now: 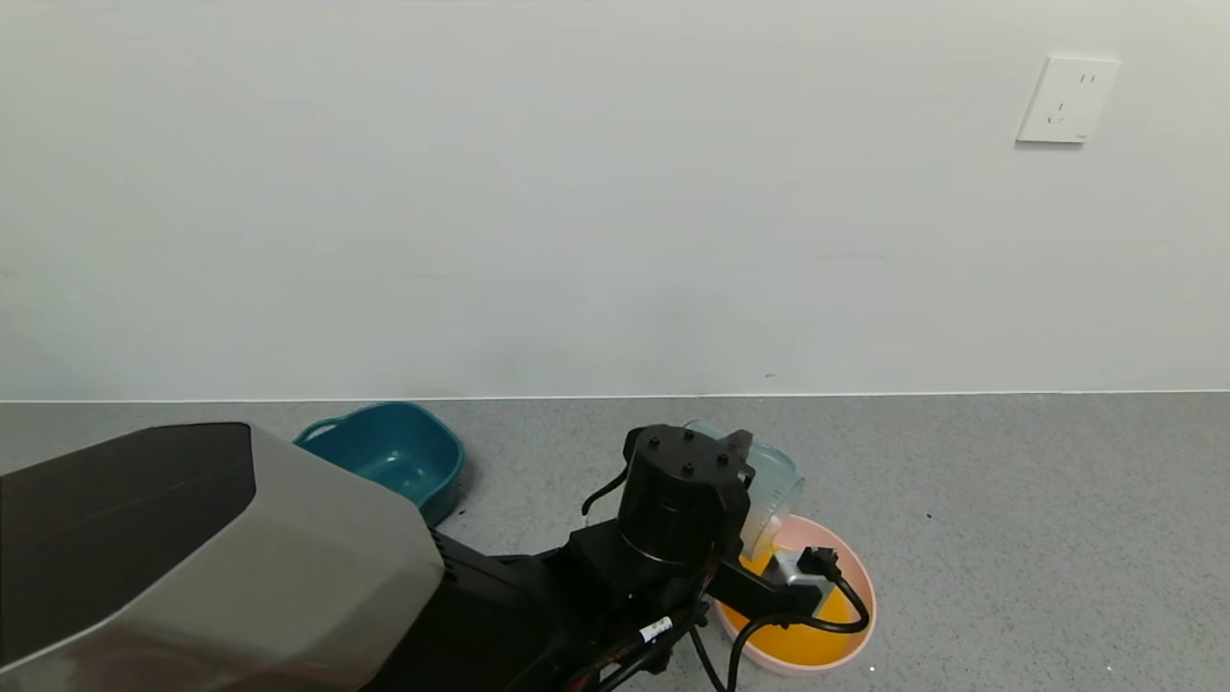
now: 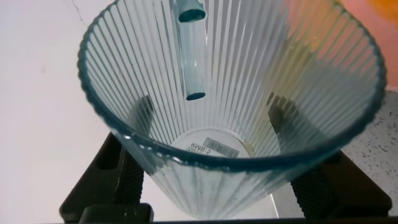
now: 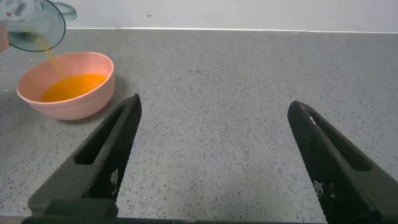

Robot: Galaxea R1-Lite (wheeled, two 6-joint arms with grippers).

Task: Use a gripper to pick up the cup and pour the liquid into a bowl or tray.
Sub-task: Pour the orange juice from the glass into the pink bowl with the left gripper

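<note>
While my left gripper [image 2: 205,180] clamps the tilted cup [image 1: 769,485], liquid [image 3: 71,86] streams into the pink bowl [image 1: 860,577]; right gripper [image 3: 214,162] splayed.

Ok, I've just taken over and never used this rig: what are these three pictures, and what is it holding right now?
It is a two-armed robot. The wide picture looks down from its head; the other two come from cameras on each wrist.

The left gripper is shut on the cup, a ribbed clear blue tumbler, tipped over the pink bowl. A thin orange stream of liquid runs into the bowl, which already holds an orange pool.

The right gripper has its jaws open over bare grey counter, holding nothing.

A teal tub sits by the wall, on the robot's left.
</note>
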